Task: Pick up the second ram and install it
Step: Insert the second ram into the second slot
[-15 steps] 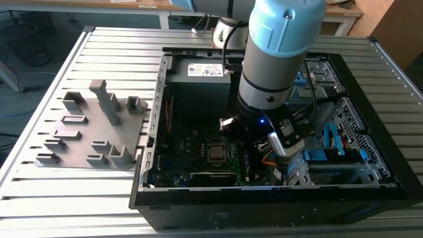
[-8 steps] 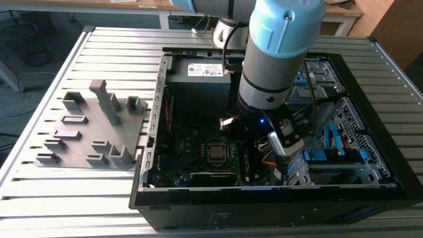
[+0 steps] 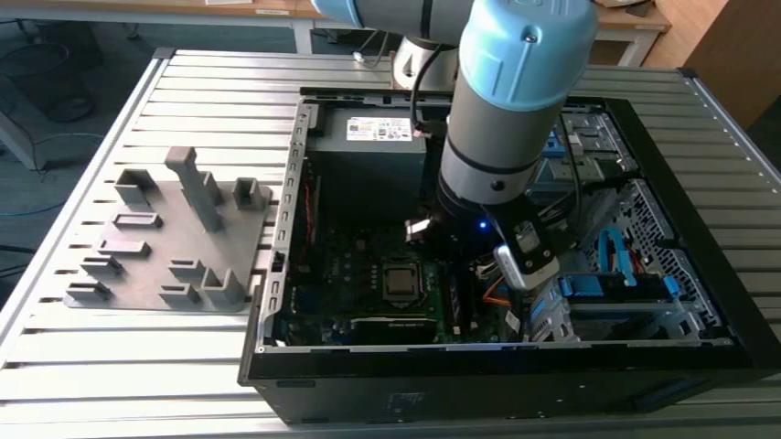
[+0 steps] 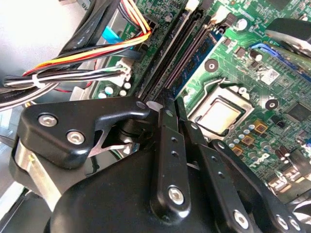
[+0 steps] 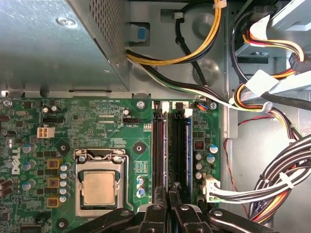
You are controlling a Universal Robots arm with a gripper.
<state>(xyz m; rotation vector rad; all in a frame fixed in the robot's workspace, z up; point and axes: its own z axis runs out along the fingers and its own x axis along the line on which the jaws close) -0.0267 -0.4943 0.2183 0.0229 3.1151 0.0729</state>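
You are looking at the gripper (image 5: 168, 191) with its two black fingers (image 5: 158, 213) pressing together. They are pinching the near end of the memory stick (image 5: 188, 145). In the second wrist view the gripper (image 4: 174, 104) is sitting right at that end of the stick too.

The memory stick (image 4: 201, 56) is blue-green and thin. It is standing on its edge in a long slot and running straight away from the fingertips.

Just beside the fingers, on the other side from the stick, an empty black slot (image 5: 158, 145) is lying next to it.

A little farther from the fingers, on the stick's side, the square silver chip (image 5: 98, 187) is sitting in its metal frame on the green board (image 5: 97, 121).

On the other side of the fingers, a bundle of wires (image 5: 272, 189) in black, white, orange and yellow is hanging near.

Well ahead of the fingers, beyond the slots, a gray metal box (image 5: 39, 48) is sitting.

In the exterior view the arm (image 3: 513, 110) is reaching down into the open computer case (image 3: 488, 366). Far from the fingers, outside the case, the gray holder (image 3: 171, 238) is lying on the ribbed table (image 3: 183, 91).
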